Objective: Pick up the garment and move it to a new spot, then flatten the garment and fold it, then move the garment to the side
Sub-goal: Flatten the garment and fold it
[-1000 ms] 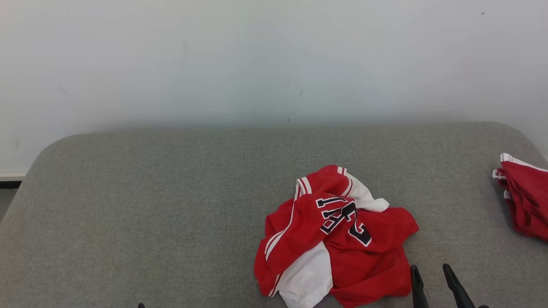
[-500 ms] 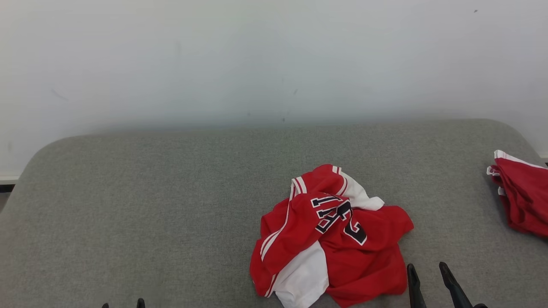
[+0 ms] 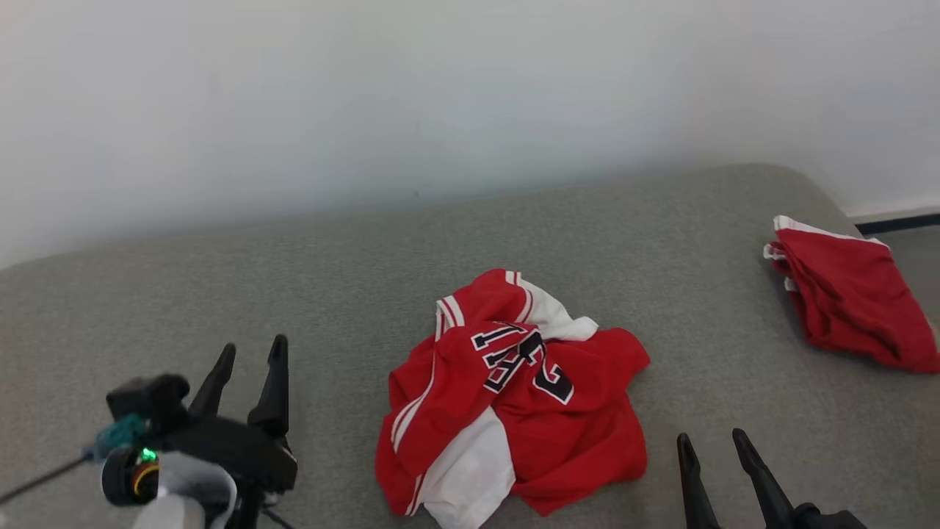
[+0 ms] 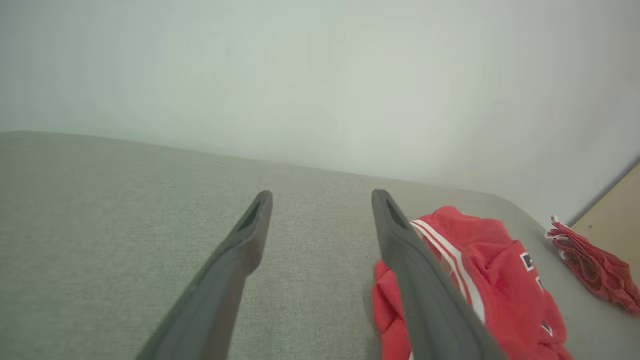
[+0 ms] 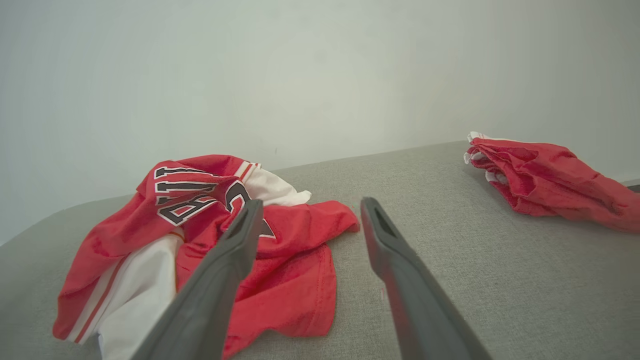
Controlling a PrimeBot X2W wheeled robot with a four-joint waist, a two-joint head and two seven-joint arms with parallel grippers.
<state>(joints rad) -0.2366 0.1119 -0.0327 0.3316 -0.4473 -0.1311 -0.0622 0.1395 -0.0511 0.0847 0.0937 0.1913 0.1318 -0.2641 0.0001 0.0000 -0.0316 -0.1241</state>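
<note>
Crumpled red-and-white garment point(image 3: 580, 426) lies near the front edge of a grey woven pad point(image 3: 294, 294), perhaps a mattress; its lettering is folded and unreadable. The left end effector point(image 3: 254, 343) and right end effector point(image 3: 709, 436) gape empty.

A plain pale wall point(image 3: 440, 88), off-white with a faint greenish cast, stands behind a grey upholstered surface point(image 3: 220, 294) covered in coarse woven fabric. Where the two meet, a soft band of shadow runs along the wall's foot. The surface's far right corner is rounded. Past that corner a white baseboard point(image 3: 892, 209) runs above a dark strip point(image 3: 902, 222) and a patch of floor point(image 3: 918, 253). The light is even and diffuse, casting only faint shadows.
</note>
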